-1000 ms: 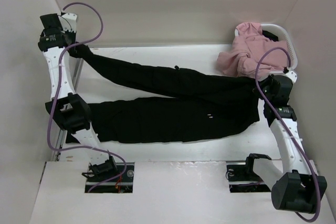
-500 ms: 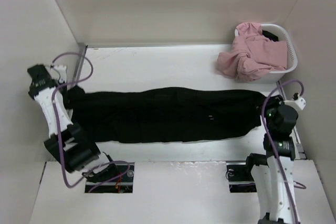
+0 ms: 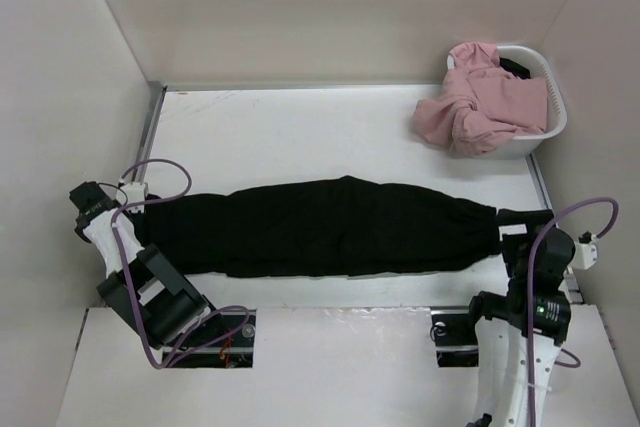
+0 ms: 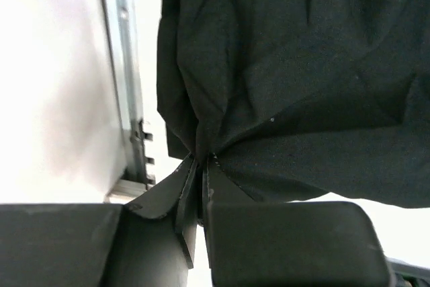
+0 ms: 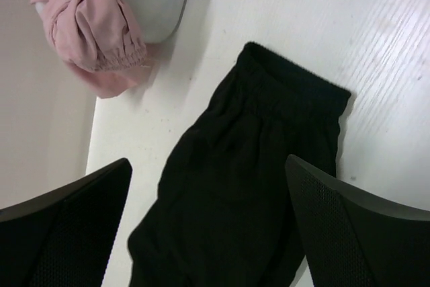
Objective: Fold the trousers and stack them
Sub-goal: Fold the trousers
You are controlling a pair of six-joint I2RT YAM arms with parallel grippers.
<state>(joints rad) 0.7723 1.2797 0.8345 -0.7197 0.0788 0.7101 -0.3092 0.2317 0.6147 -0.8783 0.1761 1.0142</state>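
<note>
Overhead view: black trousers (image 3: 330, 227) now lie as one long band stretched between the two grippers; a second ago their legs were splayed in a V, half a second ago they had closed into one wider strip, so the leg-on-leg fold looks done.
Overhead, arms: left gripper (image 3: 118, 209) has drawn back toward its base with the cuff end; right gripper (image 3: 522, 229) has also pulled back, the waist end just ahead of it.
Overhead, rest: pink garment (image 3: 475, 105) spills from the white basket (image 3: 555, 117), well beyond the right gripper, unchanged.
Left wrist view: left gripper (image 4: 199, 166) is clenched on a bunched pinch of trousers (image 4: 282, 65); cloth fans out ahead.
Right wrist view: right gripper (image 5: 208, 223) is spread wide and released; the waistband of the trousers (image 5: 235, 186) lies flat between and beyond its fingers (image 5: 64, 230).
Meaning: I judge the next fold, end to end, is due.
</note>
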